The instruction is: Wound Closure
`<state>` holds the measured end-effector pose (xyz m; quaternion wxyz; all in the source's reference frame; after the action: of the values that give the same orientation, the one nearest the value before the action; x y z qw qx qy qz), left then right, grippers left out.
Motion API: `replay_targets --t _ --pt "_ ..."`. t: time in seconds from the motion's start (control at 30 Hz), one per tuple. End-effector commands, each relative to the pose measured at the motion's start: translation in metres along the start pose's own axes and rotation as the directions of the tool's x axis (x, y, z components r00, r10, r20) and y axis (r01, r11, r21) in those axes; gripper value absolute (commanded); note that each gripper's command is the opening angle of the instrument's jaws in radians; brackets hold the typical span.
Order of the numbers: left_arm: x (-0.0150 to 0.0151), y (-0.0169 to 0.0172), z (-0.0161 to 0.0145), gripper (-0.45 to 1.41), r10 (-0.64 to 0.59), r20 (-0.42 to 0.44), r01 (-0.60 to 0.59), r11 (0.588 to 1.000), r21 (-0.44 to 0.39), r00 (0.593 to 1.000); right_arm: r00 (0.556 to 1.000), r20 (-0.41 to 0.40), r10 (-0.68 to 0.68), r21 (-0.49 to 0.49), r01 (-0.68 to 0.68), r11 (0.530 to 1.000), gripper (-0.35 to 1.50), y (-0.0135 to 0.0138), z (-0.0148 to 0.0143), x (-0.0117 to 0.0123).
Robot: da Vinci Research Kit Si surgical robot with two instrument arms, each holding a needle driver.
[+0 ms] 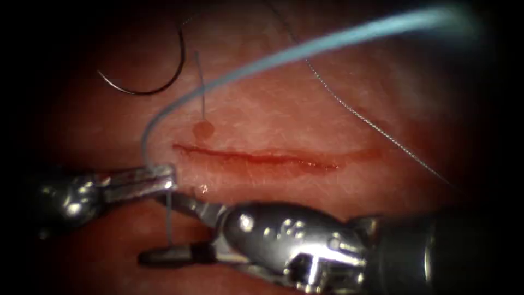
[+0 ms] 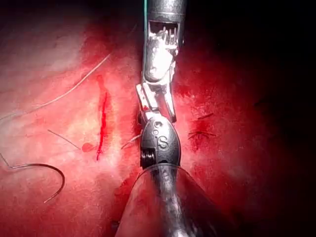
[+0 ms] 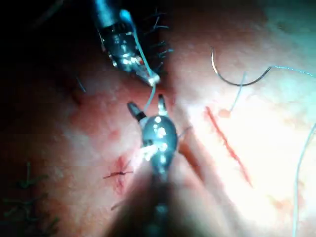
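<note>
Dim, vignetted lighting with bright glare on metal and soft focus up close.

In the endoscope view, light falls on the middle of the tissue (image 1: 305, 114) and fades to black at the edges; the right end effector (image 1: 172, 226) carries hard white highlights and blurs toward its shaft, and the thread (image 1: 305, 49) smears out of focus near the lens. The left wrist view darkens on one side, and the right wrist view is hazy with its own shaft blurred.

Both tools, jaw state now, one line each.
Left tool: shut on the thread.
Right tool: open, thread between its jaws, holding nothing.
Needle: lying free on the tissue, above the cut.
</note>
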<state>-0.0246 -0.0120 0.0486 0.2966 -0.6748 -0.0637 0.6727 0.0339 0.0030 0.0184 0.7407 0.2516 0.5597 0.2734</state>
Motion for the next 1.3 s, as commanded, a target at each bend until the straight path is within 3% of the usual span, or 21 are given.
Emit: replay_targets --t 0.03,0.13,0.17,0.2,0.23,0.63,0.67,0.7,0.77,0.87,0.97,1.07,1.3 --pt "-0.0010 0.0009 -0.0001 -0.45 -0.004 0.002 0.004 1.000 -0.002 1.000 1.000 0.000 0.004 0.003 -0.004 1.000 0.61 -0.0006 0.0005 -0.0005" --pt "-0.0011 0.0011 -0.0001 -0.45 -0.003 0.005 0.003 1.000 -0.004 1.000 1.000 -0.006 0.007 0.008 -0.007 1.000 0.34 -0.0004 0.0001 -0.0001" --pt "-0.0011 0.0011 -0.0001 -0.45 -0.003 0.004 0.003 1.000 -0.005 1.000 1.000 -0.009 0.007 0.009 -0.007 1.000 0.17 -0.0004 0.0001 -0.0001" --pt "-0.0011 0.0012 -0.0001 -0.45 -0.003 0.004 0.003 1.000 -0.005 1.000 1.000 -0.012 0.007 0.010 -0.007 1.000 -0.16 -0.0003 0.0000 -0.0001" --pt "-0.0011 0.0012 -0.0002 -0.45 -0.003 0.004 0.003 1.000 -0.006 1.000 1.000 -0.012 0.007 0.010 -0.007 1.000 -0.35 -0.0003 -0.0001 -0.0001" --pt "-0.0006 0.0016 -0.0003 -0.45 -0.025 0.009 0.024 1.000 0.003 1.000 1.000 -0.012 -0.001 -0.062 0.000 0.998 -0.35 0.0020 -0.0011 -0.0009" --pt "-0.0003 0.0014 -0.0001 -0.38 -0.063 0.016 0.062 0.997 0.040 0.998 1.000 -0.005 -0.007 -0.067 0.007 0.998 -0.35 0.0023 -0.0012 -0.0011" --pt "-0.0001 0.0013 0.0000 -0.05 -0.077 0.021 0.075 0.995 0.072 0.997 1.000 0.004 -0.008 -0.075 0.009 0.997 -0.35 0.0027 -0.0012 -0.0013" --pt "0.0005 0.0010 0.0001 0.41 -0.100 0.033 0.095 0.986 0.134 0.994 0.999 0.030 -0.020 -0.084 0.023 0.996 -0.35 0.0034 -0.0008 -0.0023" --pt "0.0014 0.0007 0.0002 0.76 -0.115 0.063 0.101 0.977 0.186 0.991 0.996 0.077 -0.044 -0.102 0.052 0.993 -0.35 0.0044 0.0003 -0.0041" --pt "0.0029 0.0004 0.0001 0.91 -0.133 0.138 0.093 0.960 0.263 0.981 0.991 0.118 -0.061 -0.115 0.075 0.991 -0.35 0.0055 0.0015 -0.0060" --pt "0.0041 0.0003 0.0000 0.94 -0.154 0.173 0.098 0.950 0.296 0.973 0.985 0.153 -0.076 -0.133 0.097 0.986 -0.35 0.0068 0.0022 -0.0076" --pt "0.0056 0.0005 0.0007 0.96 -0.095 0.344 -0.020 0.949 0.315 0.934 0.976 0.196 -0.094 -0.151 0.125 0.981 -0.35 0.0088 0.0036 -0.0105"
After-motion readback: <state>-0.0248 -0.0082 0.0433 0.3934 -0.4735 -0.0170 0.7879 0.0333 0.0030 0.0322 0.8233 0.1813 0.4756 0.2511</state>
